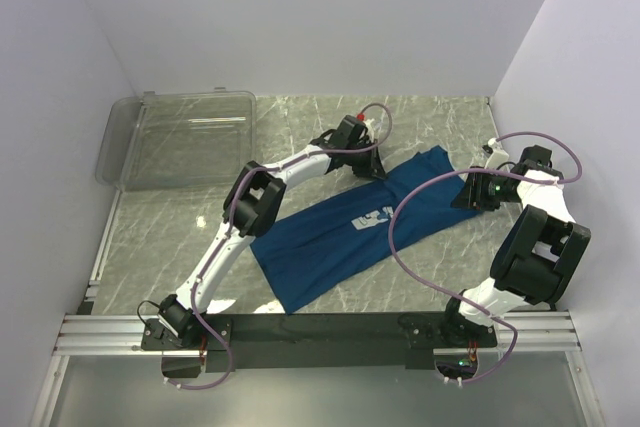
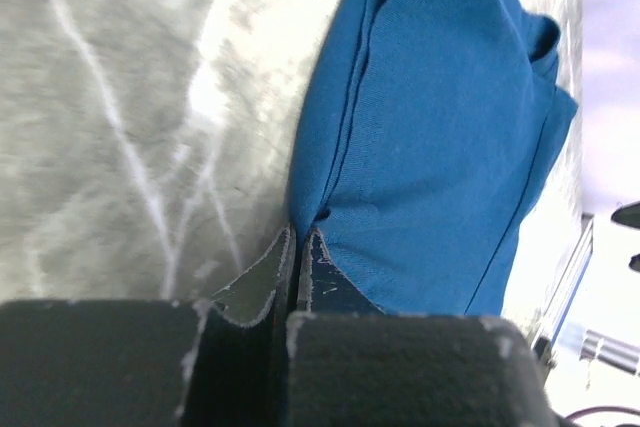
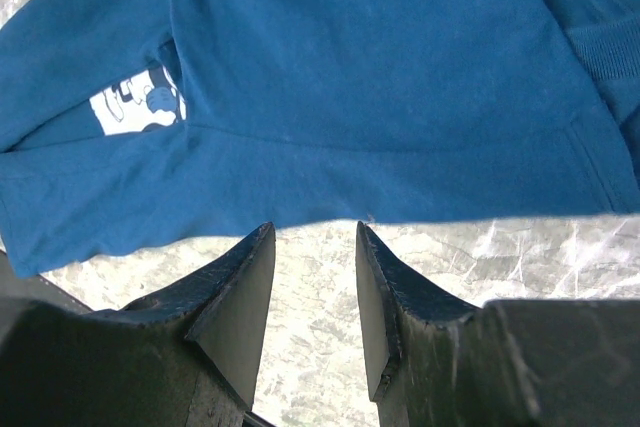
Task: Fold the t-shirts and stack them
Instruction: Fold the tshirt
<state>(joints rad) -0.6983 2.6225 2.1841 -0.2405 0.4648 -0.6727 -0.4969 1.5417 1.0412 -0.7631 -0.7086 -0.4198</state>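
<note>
A dark blue t-shirt [image 1: 345,227] with a pale square print [image 1: 369,217] lies spread diagonally on the marble table. My left gripper [image 1: 365,164] is at its far left edge, shut on the shirt's edge; in the left wrist view the blue cloth [image 2: 440,127] runs into the closed fingertips [image 2: 300,237]. My right gripper [image 1: 470,192] is at the shirt's right edge, open and empty. In the right wrist view its fingers [image 3: 240,277] stand just short of the shirt's hem [image 3: 380,147], over bare table, with the print [image 3: 135,107] at the left.
A clear plastic bin [image 1: 180,137] lies at the back left of the table. White walls close in the back and both sides. A metal rail [image 1: 320,332] with the arm bases runs along the near edge.
</note>
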